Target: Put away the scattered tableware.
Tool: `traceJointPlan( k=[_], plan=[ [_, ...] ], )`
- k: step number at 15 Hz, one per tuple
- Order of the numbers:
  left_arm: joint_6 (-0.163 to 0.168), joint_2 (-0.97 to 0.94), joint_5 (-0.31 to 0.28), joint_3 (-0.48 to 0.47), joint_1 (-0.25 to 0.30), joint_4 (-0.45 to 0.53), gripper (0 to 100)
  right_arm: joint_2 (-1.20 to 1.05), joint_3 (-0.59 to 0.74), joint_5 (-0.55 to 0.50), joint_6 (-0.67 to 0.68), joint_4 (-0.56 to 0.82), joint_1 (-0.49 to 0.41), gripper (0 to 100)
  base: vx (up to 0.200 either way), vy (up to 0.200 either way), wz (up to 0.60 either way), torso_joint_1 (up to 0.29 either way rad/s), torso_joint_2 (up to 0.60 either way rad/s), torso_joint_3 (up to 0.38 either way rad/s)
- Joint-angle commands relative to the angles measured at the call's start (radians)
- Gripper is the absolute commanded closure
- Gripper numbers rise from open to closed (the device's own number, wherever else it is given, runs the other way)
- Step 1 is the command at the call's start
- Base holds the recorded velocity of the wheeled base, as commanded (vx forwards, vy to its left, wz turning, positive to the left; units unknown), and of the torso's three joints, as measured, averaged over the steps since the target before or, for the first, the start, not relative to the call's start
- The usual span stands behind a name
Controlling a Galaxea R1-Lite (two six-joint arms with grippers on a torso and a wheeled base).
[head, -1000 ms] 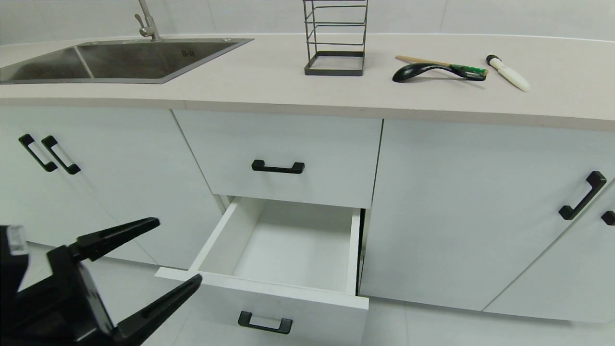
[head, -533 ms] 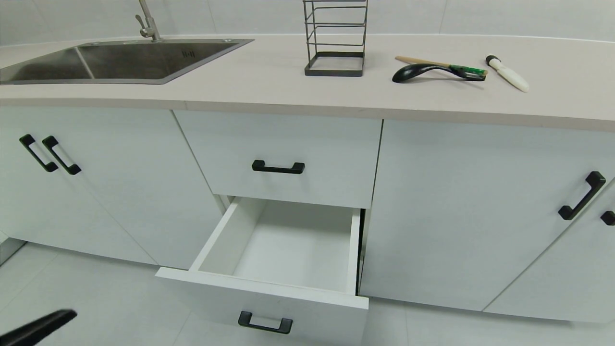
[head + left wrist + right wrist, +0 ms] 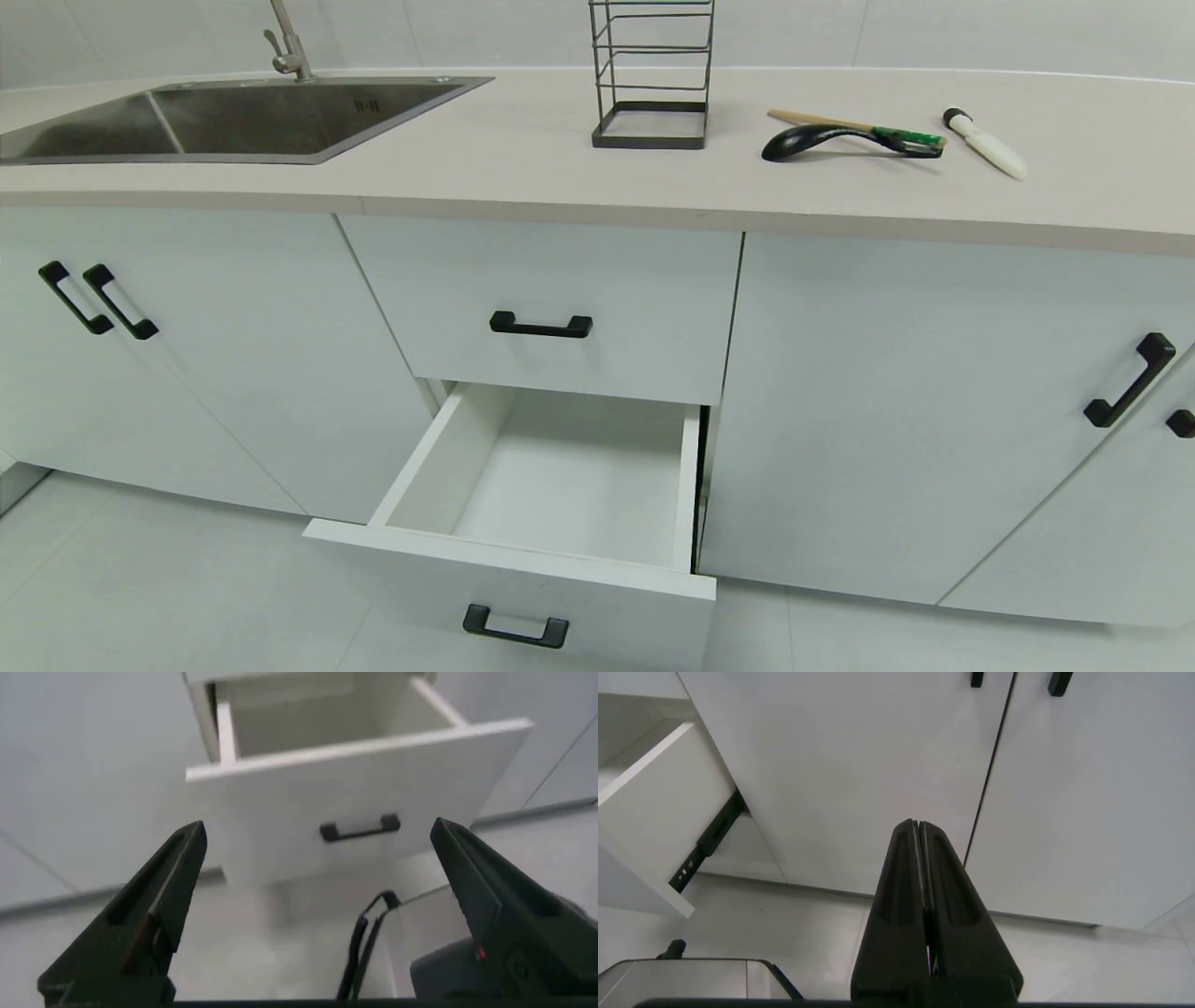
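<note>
On the countertop (image 3: 523, 168) at the right lie a black ladle (image 3: 845, 139), a wooden stick with a green end (image 3: 854, 125) and a white-handled tool with a black tip (image 3: 986, 142). Below the counter, the lower white drawer (image 3: 541, 485) stands pulled out and empty. My left gripper (image 3: 318, 849) is open, low near the floor, facing the drawer front (image 3: 364, 775) and its black handle (image 3: 360, 828). My right gripper (image 3: 920, 840) is shut on nothing, pointing at the cabinet doors (image 3: 878, 756) to the right of the drawer (image 3: 645, 812).
A black wire rack (image 3: 652, 75) stands at the middle of the counter. A steel sink (image 3: 224, 117) with a tap (image 3: 288, 42) is at the left. The upper drawer (image 3: 541, 308) is closed. Cabinet doors with black handles (image 3: 1130, 378) flank the drawers.
My left gripper has dropped down and out of the head view's lower left corner. The drawer and the things on the counter have not moved.
</note>
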Motion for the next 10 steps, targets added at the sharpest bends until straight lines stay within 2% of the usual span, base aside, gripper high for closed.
traceJointPlan(
  k=[1, 2, 3, 5, 6, 7, 9, 10],
  plan=[
    [-0.002, -0.009, 0.016, 0.004, 0.003, -0.002, 0, 0.001, 0.0, 0.0, -0.001, 0.0, 0.0, 100, 0.0, 0.0, 0.0, 0.0, 0.0, 0.0],
    [-0.007, -0.014, 0.042, 0.004, 0.089, -0.002, 0, 0.001, 0.0, 0.0, -0.001, 0.0, 0.0, 100, 0.0, 0.0, 0.0, 0.0, 0.0, 0.0],
    [0.01, -0.061, 0.039, 0.004, 0.158, 0.0, 0, 0.001, 0.0, 0.0, -0.001, 0.0, 0.0, 100, 0.0, 0.0, 0.0, 0.0, 0.0, 0.0],
    [0.022, -0.104, 0.057, 0.004, 0.161, -0.002, 0, 0.001, 0.0, 0.0, -0.001, 0.0, 0.0, 100, 0.0, 0.0, 0.0, 0.0, 0.0, 0.0],
    [0.027, -0.106, 0.146, 0.004, 0.161, 0.02, 0, 0.001, 0.0, 0.0, -0.001, 0.0, 0.0, 100, 0.0, 0.0, 0.0, 0.0, 0.0, 0.0],
    [-0.002, -0.106, 0.2, 0.004, 0.161, 0.035, 0, 0.001, 0.0, 0.0, -0.001, 0.0, 0.0, 100, 0.0, 0.0, 0.0, 0.0, 0.0, 0.0],
    [-0.016, -0.106, 0.186, 0.004, 0.161, 0.04, 0, 0.001, 0.0, 0.0, -0.001, 0.0, 0.0, 100, 0.0, 0.0, 0.0, 0.0, 0.0, 0.0],
    [-0.013, -0.106, 0.184, 0.004, 0.161, 0.04, 0, 0.001, 0.0, 0.0, -0.001, 0.0, 0.0, 100, 0.0, 0.0, 0.0, 0.0, 0.0, 0.0]
  ],
)
